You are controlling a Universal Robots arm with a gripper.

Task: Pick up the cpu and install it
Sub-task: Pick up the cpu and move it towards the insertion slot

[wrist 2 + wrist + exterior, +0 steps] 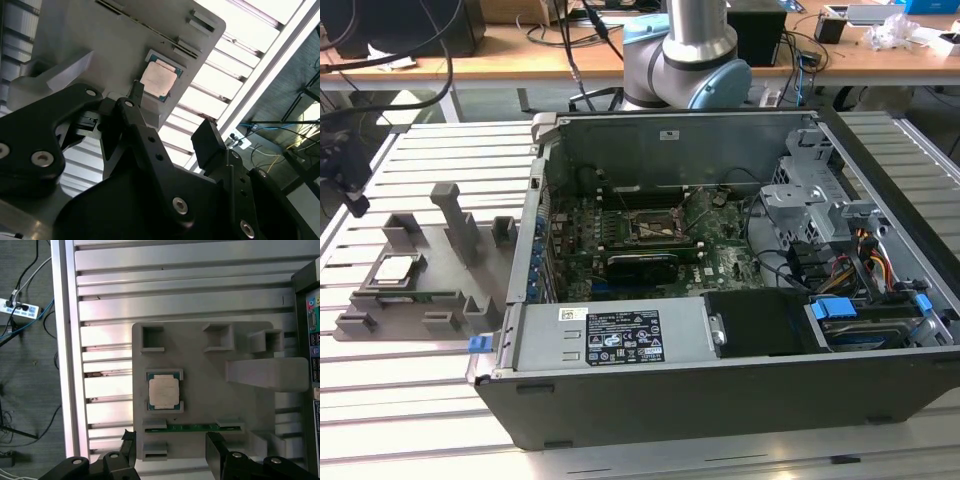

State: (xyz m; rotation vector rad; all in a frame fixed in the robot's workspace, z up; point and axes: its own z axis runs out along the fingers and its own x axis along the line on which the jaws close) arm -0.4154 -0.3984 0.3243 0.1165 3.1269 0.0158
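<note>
The cpu (398, 268) (159, 80) (164, 391) is a small square chip with a silver top. It lies flat in a recess of the grey fixture tray (432, 300) (200, 390), at the exterior view's left of the computer case. My gripper (355, 200) (172, 117) (172, 442) hangs in the air above the tray, well clear of the chip. Its black fingers (207, 140) stand open with nothing between them. Inside the case, the dark square socket (650, 226) sits on the motherboard.
The open computer case (880, 380) fills the middle and the exterior view's right, with drive cages and cable bundles (865, 255) inside. The tray has upright posts (455, 220) beside the chip. All rests on a slatted metal table (410, 400). Cables lie on the floor (25, 315).
</note>
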